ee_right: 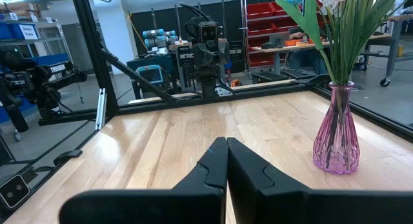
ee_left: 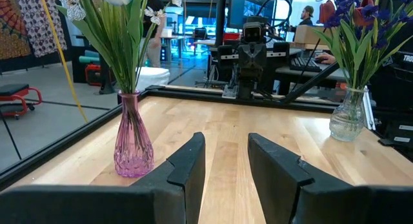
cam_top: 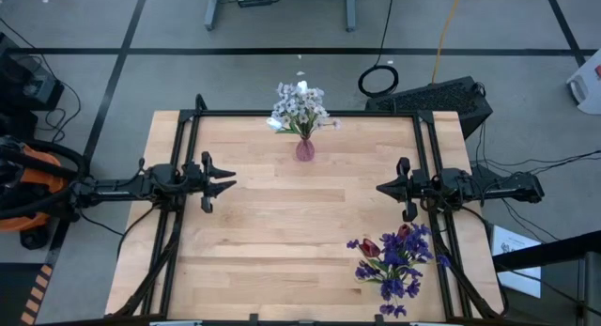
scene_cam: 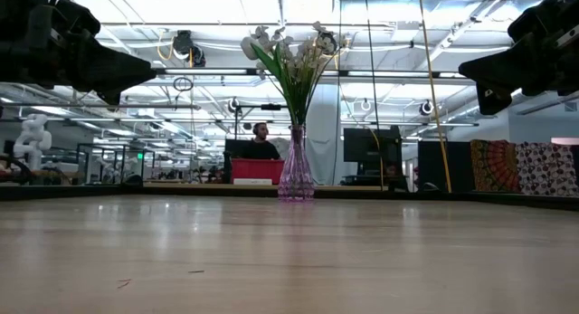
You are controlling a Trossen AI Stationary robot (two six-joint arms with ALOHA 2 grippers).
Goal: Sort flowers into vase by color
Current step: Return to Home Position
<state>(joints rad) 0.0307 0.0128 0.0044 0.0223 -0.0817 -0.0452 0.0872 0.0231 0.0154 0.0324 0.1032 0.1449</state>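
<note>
A pink glass vase (cam_top: 304, 149) stands on its base at the middle of the table's far edge. It holds white flowers (cam_top: 300, 105) on green stems. Near the right front corner, purple flowers and dark red tulips (cam_top: 394, 260) stand in a clear glass vase (ee_left: 347, 117). My left gripper (ee_left: 226, 166) hovers level at the table's left side, open, with nothing between its fingers. My right gripper (ee_right: 226, 153) hovers level at the right side, shut on nothing. Each points toward the other across the table.
Black frame rails (cam_top: 188, 176) run along the table's left, right and far sides, under both arms. The wooden tabletop (cam_top: 300, 223) stretches between the two grippers. A person sits at a desk (scene_cam: 261, 147) in the room beyond the far edge.
</note>
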